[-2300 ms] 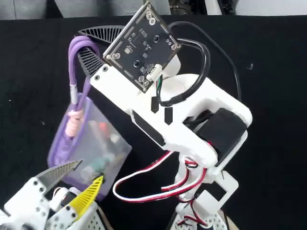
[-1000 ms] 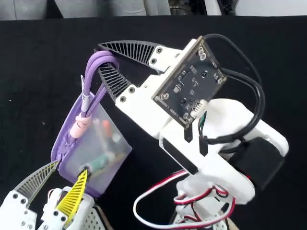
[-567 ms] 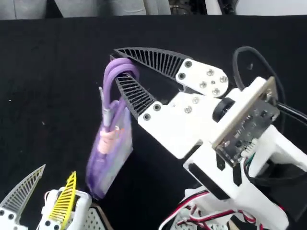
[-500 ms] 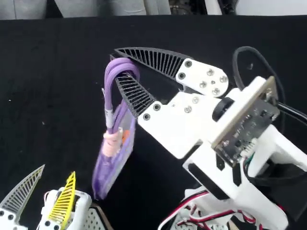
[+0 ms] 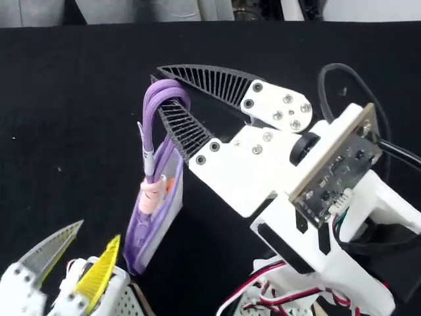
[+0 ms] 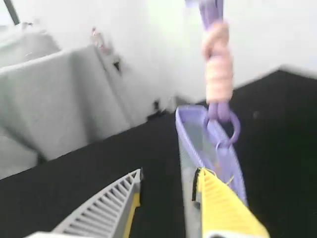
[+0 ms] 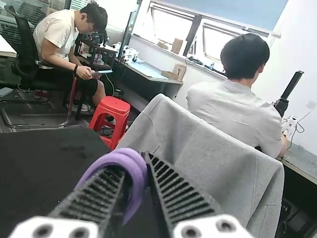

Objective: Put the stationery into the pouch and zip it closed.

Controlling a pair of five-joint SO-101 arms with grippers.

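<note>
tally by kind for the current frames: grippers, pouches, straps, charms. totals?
Grippers: 2 (right gripper, left gripper)
Pouches: 1 (purple pouch)
Straps: 1 (purple strap)
Charms: 1 (pink charm)
Total: 5

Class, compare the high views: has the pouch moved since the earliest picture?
Yes, the pouch has shifted toward the picture's right over the black table, turning edge-on.

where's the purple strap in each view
High: strap held at the right gripper tips, left of centre.
Left wrist: strap hanging above the pink charm.
Right wrist: strap between the ribbed fingers.
Shared landmark: the black table.
</note>
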